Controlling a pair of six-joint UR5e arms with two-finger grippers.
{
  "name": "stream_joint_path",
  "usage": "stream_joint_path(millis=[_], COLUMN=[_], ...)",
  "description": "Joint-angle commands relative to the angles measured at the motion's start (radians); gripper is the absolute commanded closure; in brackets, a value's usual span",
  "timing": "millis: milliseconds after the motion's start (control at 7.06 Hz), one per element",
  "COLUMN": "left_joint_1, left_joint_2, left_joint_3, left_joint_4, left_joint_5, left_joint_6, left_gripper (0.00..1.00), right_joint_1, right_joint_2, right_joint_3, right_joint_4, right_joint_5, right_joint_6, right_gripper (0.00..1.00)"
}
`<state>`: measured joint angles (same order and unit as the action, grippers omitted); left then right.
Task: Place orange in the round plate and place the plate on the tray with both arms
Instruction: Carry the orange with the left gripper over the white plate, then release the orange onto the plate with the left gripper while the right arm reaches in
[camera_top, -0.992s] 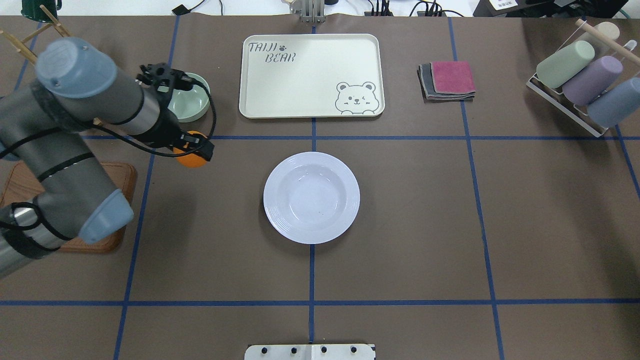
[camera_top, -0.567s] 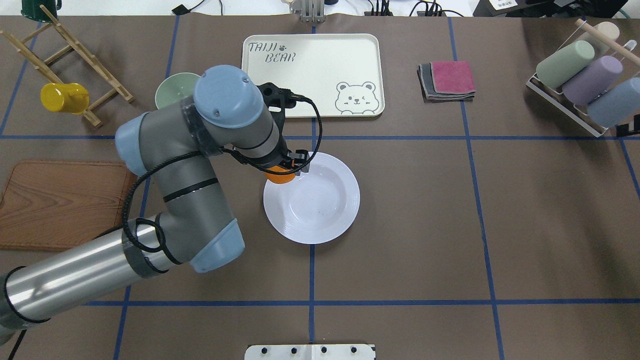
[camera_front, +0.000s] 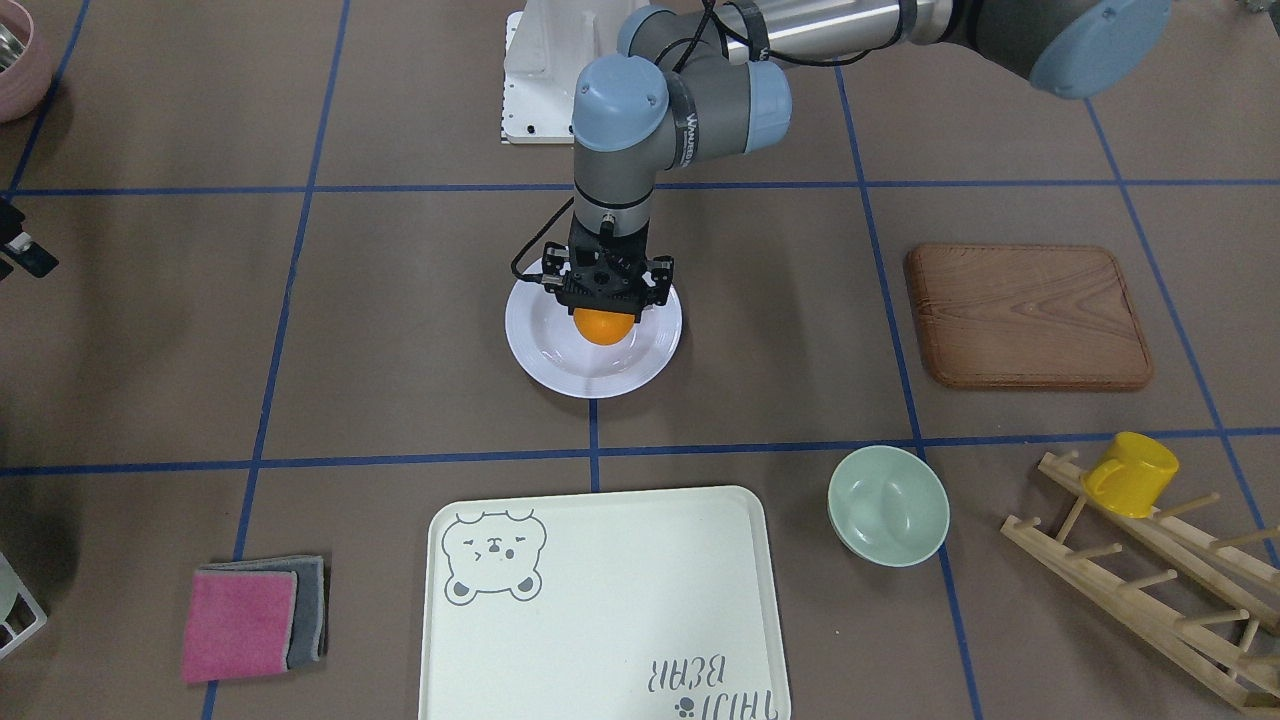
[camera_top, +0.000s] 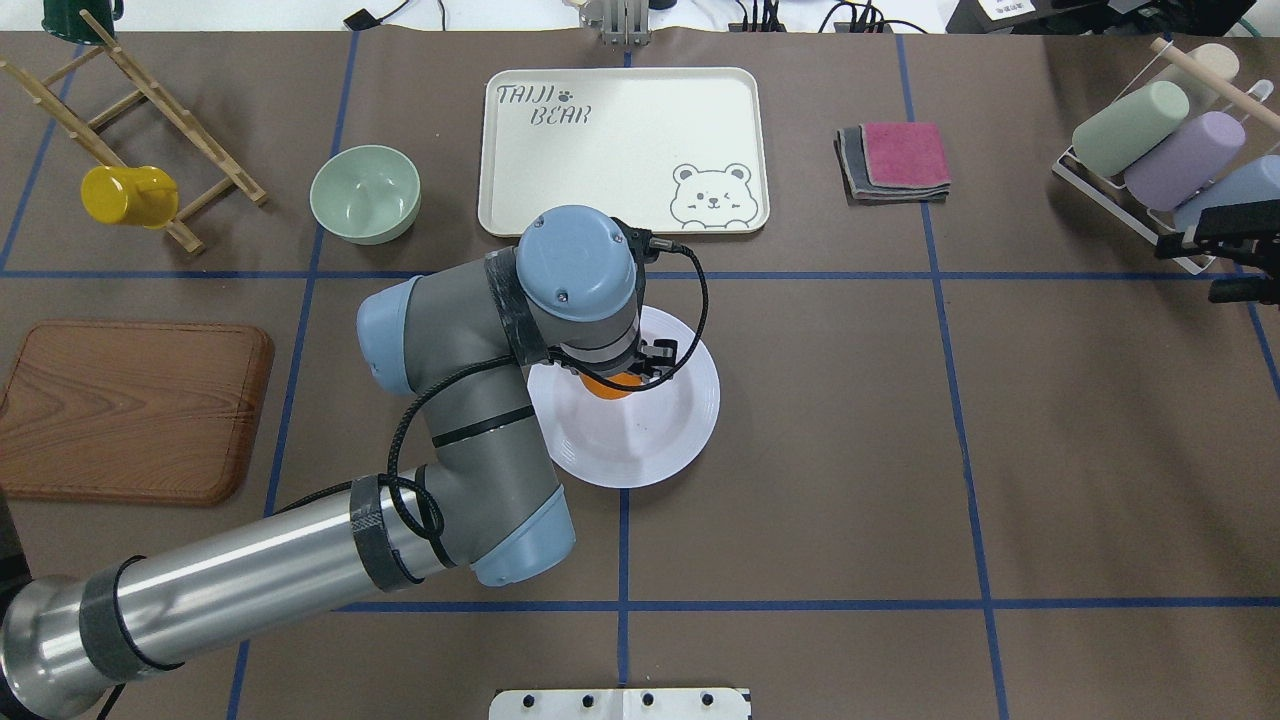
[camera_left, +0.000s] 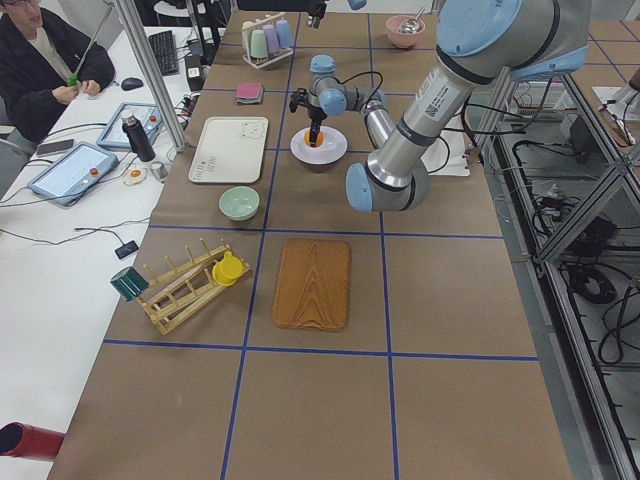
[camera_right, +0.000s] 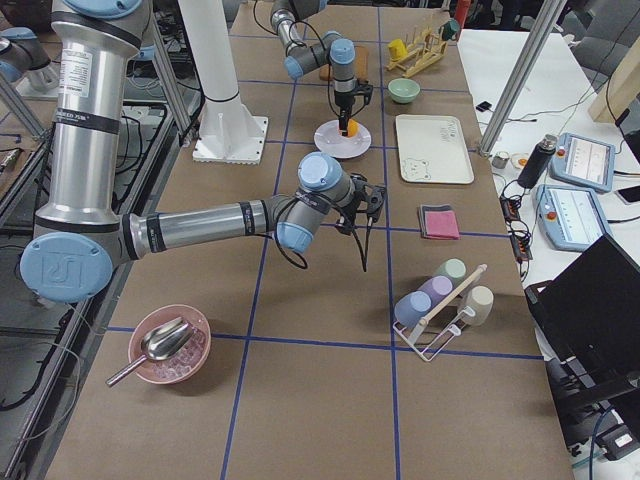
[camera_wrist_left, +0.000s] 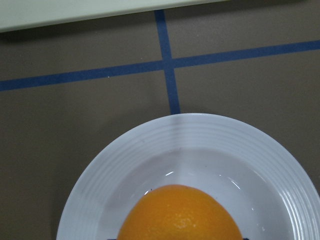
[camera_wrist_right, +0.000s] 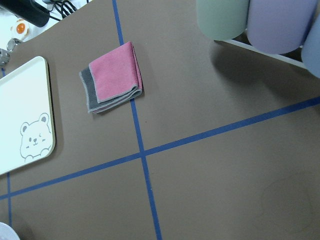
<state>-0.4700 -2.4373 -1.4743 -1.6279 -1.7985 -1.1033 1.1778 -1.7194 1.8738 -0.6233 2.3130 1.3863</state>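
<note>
Left gripper (camera_front: 604, 310) pinches the orange (camera_front: 604, 330) low over the round plate (camera_top: 665, 440), tray (camera_top: 620, 130) at its overhead 12 o'clock; an off-centre release could roll the fruit over the rim.

The orange (camera_front: 601, 327) is centred in the white round plate (camera_front: 545, 362), cream tray (camera_front: 600, 600) well apart.

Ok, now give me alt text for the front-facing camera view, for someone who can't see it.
The robot's left arm holds an orange in its jaws at the middle of a white round plate in the picture's centre. Nearer the camera lie an empty cream tray, a green bowl and folded cloths.
</note>
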Motion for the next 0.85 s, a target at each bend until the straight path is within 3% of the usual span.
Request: stream_joint_path(millis=[0,142,567,709], left_joint_1=[0.062,0.068,0.05,-0.023], left_joint_2=[-0.002,-0.002,0.003,0.033], left_joint_3=[0.012,0.012,-0.027,-0.09], left_joint_4=[-0.003,-0.003,-0.024,0.002], left_joint_5=[0.089,0.093,0.088,0.03], left_joint_6=[-0.01,-0.009,-0.018,0.032], left_gripper=[0.14,0.03,0.03,0.02], right_joint_1=[-0.079,-0.101,-0.177,-0.219], right_joint_2=[0.023,0.04,0.113,0.135], right_joint_3=[0.002,0.008,0.018,0.024], right_joint_4=[0.065,0.066,0.067,0.067], right_joint_5=[-0.073,-0.089,-0.165,-0.219], right_joint_6=[0.123,0.149,0.282,0.351], right_gripper=[0.0,0.0,0.0,0.0])
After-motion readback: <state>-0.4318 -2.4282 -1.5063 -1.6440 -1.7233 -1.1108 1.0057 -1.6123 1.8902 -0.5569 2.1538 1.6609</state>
